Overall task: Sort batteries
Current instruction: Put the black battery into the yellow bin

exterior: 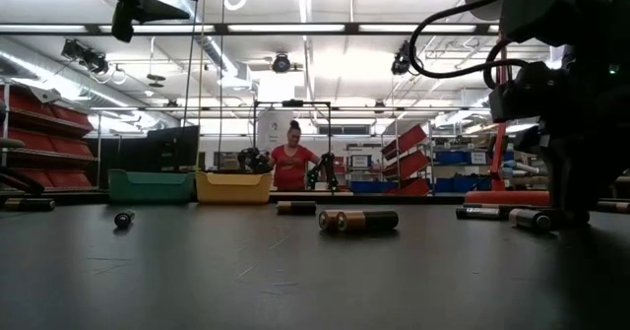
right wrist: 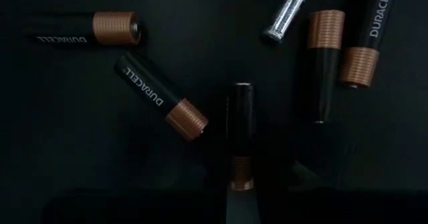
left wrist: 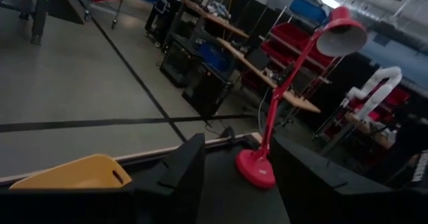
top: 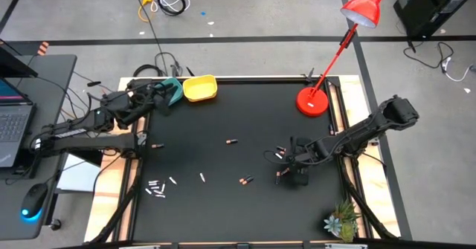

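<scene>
Right hand (top: 290,169) is lowered onto the cluster of batteries (top: 281,157) on the right half of the black tabletop (top: 223,115). In the right wrist view one dark battery (right wrist: 240,136) is seen lying directly between the fingers, its long axis running straight away from the wrist, copper end nearest the hand. The fingers appear narrowed about it; a firm hold cannot be confirmed. Neighbouring batteries (right wrist: 160,96) lie close beside it at other angles, a silver one (right wrist: 289,10) beyond. Further batteries (top: 156,188) are scattered toward the left front.

Left hand (top: 152,96), part open and empty, is held by the yellow bowl (top: 200,88) and teal bowl (top: 172,91), well apart from the cluster; the right arm is nearer.
</scene>
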Controlling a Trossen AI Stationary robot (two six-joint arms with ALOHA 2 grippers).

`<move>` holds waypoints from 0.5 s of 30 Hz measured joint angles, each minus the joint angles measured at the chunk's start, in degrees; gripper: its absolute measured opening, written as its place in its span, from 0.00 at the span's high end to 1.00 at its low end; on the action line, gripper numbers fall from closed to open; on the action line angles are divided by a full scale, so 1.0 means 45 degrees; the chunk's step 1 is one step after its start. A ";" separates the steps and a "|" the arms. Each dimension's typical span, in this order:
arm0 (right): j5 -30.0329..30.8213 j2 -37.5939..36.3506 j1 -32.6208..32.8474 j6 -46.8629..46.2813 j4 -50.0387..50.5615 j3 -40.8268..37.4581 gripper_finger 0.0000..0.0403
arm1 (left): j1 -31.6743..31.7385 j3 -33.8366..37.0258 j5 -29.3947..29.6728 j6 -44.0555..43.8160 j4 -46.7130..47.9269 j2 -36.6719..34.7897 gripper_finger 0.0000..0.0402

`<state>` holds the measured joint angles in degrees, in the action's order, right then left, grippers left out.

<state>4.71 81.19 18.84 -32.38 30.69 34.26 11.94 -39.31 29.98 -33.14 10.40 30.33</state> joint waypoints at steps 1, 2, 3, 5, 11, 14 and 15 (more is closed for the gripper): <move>0.0003 -0.0223 -0.0033 -0.0013 0.0187 0.0055 0.89 | 0.0000 0.0000 -0.0005 -0.0001 -0.0092 0.0000 0.56; 0.0000 -0.0433 -0.0077 -0.0071 0.0446 0.0096 0.89 | 0.0000 0.0000 -0.0005 0.0000 -0.0134 0.0000 0.56; -0.0031 -0.0643 -0.0135 -0.0134 0.0818 0.0108 0.89 | 0.0000 0.0000 -0.0005 0.0004 -0.0148 0.0000 0.56; -0.0035 -0.1122 -0.0264 -0.0220 0.1535 0.0183 0.89 | 0.0000 0.0000 -0.0005 0.0004 -0.0143 0.0000 0.56; -0.0196 -0.2256 -0.0589 -0.0644 0.2039 0.0445 0.89 | 0.0000 0.0004 -0.0024 -0.0677 -0.0073 0.0051 0.56; -0.0158 -0.2524 -0.1006 -0.0691 0.1890 0.1051 0.89 | 0.0010 0.0039 -0.0396 -0.0998 0.0100 0.0248 0.56; -0.0083 -0.2529 -0.1227 -0.0598 0.1757 0.1292 0.89 | 0.0010 0.0039 -0.0538 -0.1026 0.0125 0.0327 0.56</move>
<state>4.34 69.81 13.32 -35.07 38.60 40.07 11.99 -39.13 27.56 -37.76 10.97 31.80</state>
